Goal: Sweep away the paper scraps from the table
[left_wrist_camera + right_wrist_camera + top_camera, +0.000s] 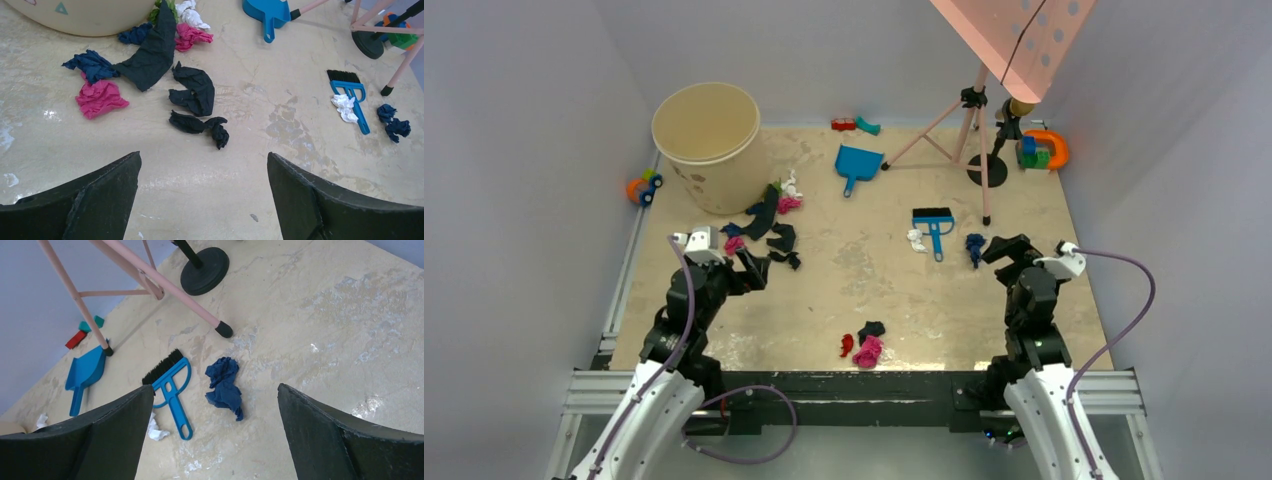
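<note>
The left gripper (pixel 203 156) and the right gripper (pixel 215 386) both hung with jaws spread apart, holding nothing. Most paper scraps (pixel 192 90) lay heaped toward the far left corner of the table (pixel 874 290) beside the bucket (pixel 707 140). A few sat by the middle of the front edge, and two flanked the brush (pixel 933 222) nearer the right edge.

At least thirteen paper scraps (pixel 100 97), one blue dustpan (pixel 856 162), one blue hand brush (pixel 934 222), one cream bucket (pixel 714 172), one pink tripod (pixel 971 122), one toy car (pixel 644 187) and two small toy blocks (pixel 843 124), red and teal, are in view.
</note>
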### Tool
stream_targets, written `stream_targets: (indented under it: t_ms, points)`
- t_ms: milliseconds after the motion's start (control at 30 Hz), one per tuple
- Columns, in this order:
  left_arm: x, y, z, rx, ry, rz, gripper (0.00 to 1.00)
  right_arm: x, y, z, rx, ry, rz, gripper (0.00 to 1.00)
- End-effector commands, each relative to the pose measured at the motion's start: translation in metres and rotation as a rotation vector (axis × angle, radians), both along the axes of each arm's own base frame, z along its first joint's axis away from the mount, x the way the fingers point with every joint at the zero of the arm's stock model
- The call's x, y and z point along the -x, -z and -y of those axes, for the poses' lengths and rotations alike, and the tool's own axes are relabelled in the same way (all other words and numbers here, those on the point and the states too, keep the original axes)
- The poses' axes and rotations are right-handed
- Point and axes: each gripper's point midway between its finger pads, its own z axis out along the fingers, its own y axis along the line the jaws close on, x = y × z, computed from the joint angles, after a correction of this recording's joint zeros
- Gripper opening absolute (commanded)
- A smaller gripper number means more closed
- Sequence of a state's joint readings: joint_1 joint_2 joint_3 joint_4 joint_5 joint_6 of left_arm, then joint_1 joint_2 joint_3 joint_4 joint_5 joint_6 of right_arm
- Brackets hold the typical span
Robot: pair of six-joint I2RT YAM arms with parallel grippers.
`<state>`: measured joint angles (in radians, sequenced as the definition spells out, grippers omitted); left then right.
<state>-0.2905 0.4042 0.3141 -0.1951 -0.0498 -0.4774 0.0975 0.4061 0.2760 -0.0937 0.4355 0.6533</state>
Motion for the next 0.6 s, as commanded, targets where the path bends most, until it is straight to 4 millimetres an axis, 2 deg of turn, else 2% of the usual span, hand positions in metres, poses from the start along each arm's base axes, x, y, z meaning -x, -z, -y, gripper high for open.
stream_targets:
  t_ms: [0,200,267,300,367,433,467,533,567]
  points:
    - [-0.005,-0.003,-0.006,0.02,-0.054,-0.002,1.0,-0.001,-0.017,0.003,-0.001,0.018,0.067,0.99]
    - [0.0,0.002,-0.036,0.021,-0.244,-0.061,0.99,0.001,-0.016,0.007,-0.011,0.046,0.065,0.99]
    - [0.001,0.002,-0.045,0.024,-0.299,-0.069,0.9,0.003,-0.017,0.009,-0.016,0.061,0.054,0.99]
    - [0.003,0.001,-0.051,0.021,-0.334,-0.08,0.83,0.005,-0.016,0.008,-0.001,0.047,0.033,0.99]
    - [0.009,0.007,-0.062,0.022,-0.408,-0.117,0.73,0.003,-0.026,0.002,0.049,-0.01,0.06,0.99]
    - [0.01,0.009,-0.063,0.02,-0.415,-0.125,0.71,0.0,-0.033,-0.006,0.076,-0.072,0.083,0.99]
    - [0.009,0.008,-0.059,0.02,-0.388,-0.121,0.77,-0.002,-0.036,-0.013,0.086,-0.115,0.082,0.99]
    - [0.006,0.008,-0.048,0.029,-0.325,-0.109,0.97,-0.01,-0.036,-0.022,0.11,-0.18,0.019,0.98]
    - [0.005,0.01,-0.045,0.035,-0.312,-0.111,0.99,-0.019,-0.034,-0.026,0.12,-0.207,-0.046,0.97]
